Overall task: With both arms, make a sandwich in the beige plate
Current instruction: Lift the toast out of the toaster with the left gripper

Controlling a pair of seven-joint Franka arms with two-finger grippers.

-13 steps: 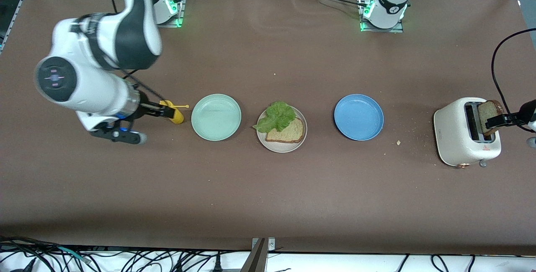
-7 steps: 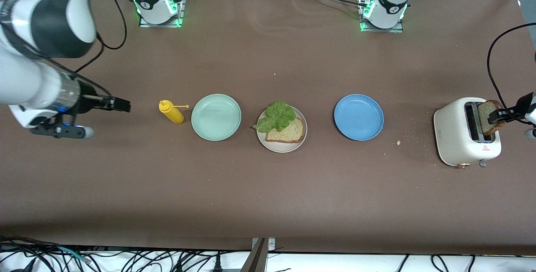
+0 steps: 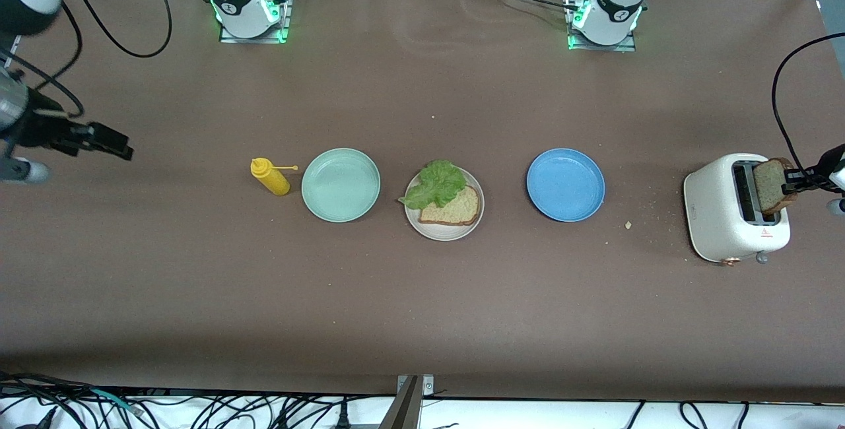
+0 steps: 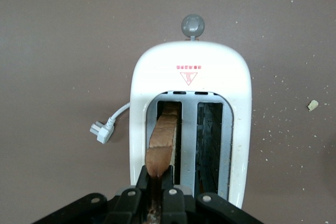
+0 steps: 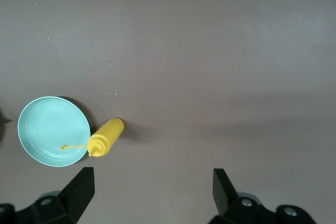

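The left gripper (image 3: 789,185) is over the toaster (image 3: 726,218), its fingers clamped on the bread slice (image 4: 163,140) standing in one slot. The right gripper (image 3: 115,145) hangs with jaws spread wide and empty over bare table at about nine o'clock from the yellow bottle (image 3: 270,177). The beige plate (image 3: 422,226) sits between the mint plate (image 3: 340,185) and blue plate (image 3: 566,185), holding one slice (image 3: 455,208) with lettuce (image 3: 434,183) seemingly overlapping it at ten o'clock.
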